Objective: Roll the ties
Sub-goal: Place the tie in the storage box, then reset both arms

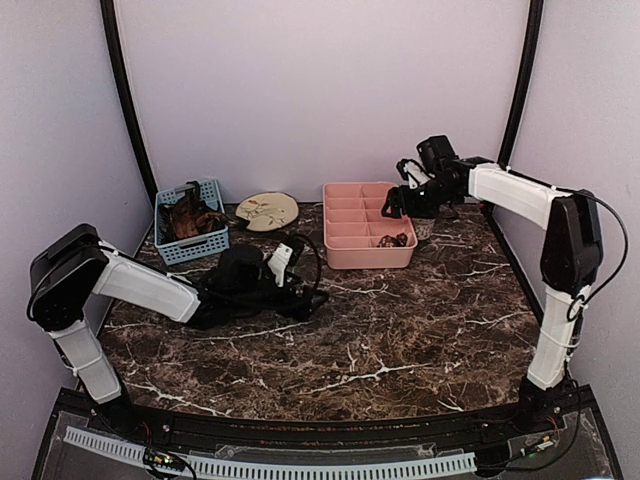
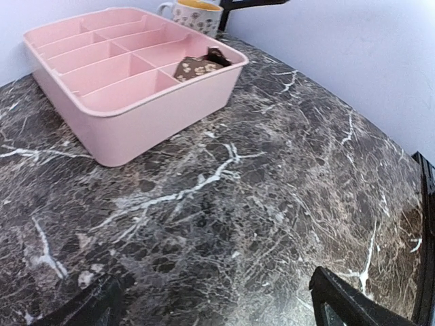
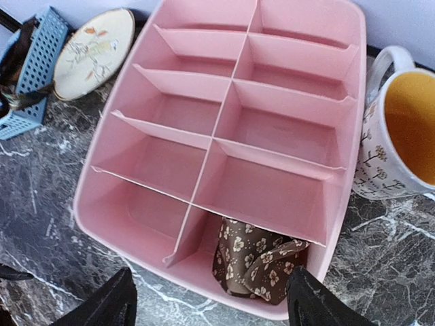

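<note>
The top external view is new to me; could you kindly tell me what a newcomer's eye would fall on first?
The pink divided tray, far right of centre on the dark marble table, stands out, with one rolled brown patterned tie in its near right compartment. The right pincer hangs open over the tray. At the far left, a blue basket holds more dark brown fabric.
</note>
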